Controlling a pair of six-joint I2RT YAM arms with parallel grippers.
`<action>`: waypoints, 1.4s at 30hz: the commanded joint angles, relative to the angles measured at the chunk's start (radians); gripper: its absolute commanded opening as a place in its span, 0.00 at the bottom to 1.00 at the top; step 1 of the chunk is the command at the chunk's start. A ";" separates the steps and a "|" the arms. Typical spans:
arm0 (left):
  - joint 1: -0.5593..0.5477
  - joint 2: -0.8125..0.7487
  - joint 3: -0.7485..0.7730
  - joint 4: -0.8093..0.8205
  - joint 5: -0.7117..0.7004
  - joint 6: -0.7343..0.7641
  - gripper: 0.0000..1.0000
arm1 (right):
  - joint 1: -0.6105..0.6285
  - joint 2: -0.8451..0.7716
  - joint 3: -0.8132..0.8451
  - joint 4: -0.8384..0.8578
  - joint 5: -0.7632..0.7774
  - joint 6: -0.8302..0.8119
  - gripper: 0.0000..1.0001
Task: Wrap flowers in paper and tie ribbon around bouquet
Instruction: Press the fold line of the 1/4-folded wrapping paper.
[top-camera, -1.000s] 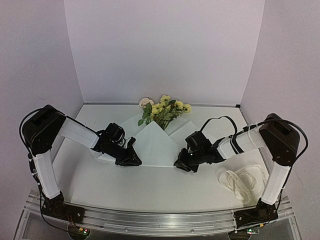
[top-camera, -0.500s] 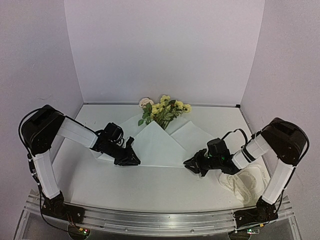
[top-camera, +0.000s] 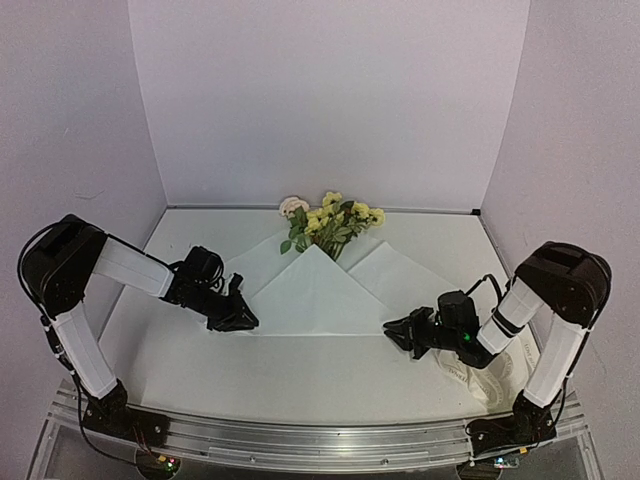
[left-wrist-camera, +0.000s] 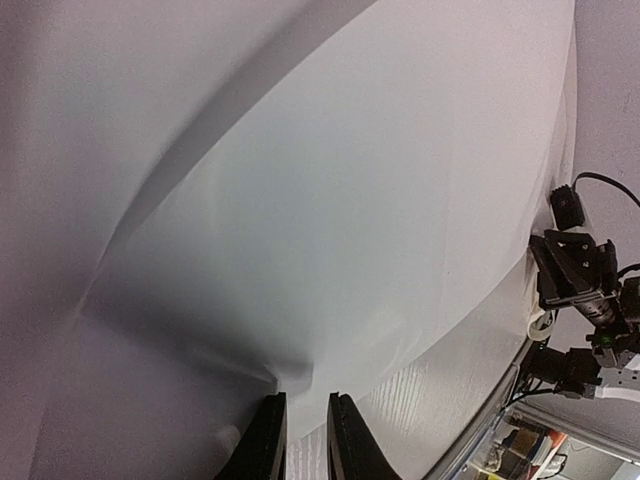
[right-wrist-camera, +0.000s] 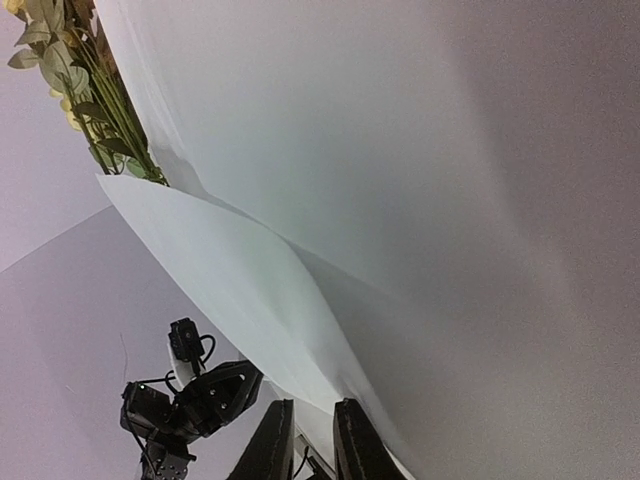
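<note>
The paper (top-camera: 315, 295) lies flat mid-table, its near part folded up into a triangle whose tip reaches the flowers (top-camera: 330, 222). Their yellow blossoms and pale rose rest at the back, with the stems hidden under the sheet. My left gripper (top-camera: 240, 320) is a little open at the sheet's near folded edge, sliding toward the left corner. In the left wrist view the paper (left-wrist-camera: 350, 200) puckers at the left gripper (left-wrist-camera: 307, 397). My right gripper (top-camera: 392, 332) is a little open at the same edge, sliding toward the right corner. The right wrist view shows the paper (right-wrist-camera: 400, 150) running between the jaws of the right gripper (right-wrist-camera: 313, 403). The ribbon (top-camera: 485, 365) lies looped under the right arm.
White walls close in the table (top-camera: 300, 375) at the back and on both sides. A metal rail (top-camera: 320, 440) with the arm bases runs along the near edge. The flowers' leaves (right-wrist-camera: 70, 80) show at the top left of the right wrist view.
Both grippers have moved apart, left going left and right going right and nearer. More of the paper's near edge shows between them. The flowers have stayed put.
</note>
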 joint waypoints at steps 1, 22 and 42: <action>0.046 -0.084 -0.096 -0.043 -0.071 -0.026 0.17 | -0.014 0.078 -0.039 -0.059 0.055 0.048 0.16; 0.209 -0.241 -0.258 -0.084 -0.168 -0.063 0.08 | -0.072 0.007 -0.148 0.037 0.041 0.075 0.19; 0.198 -0.357 -0.084 -0.235 -0.110 0.016 0.26 | -0.209 -0.112 -0.272 0.039 0.013 -0.087 0.53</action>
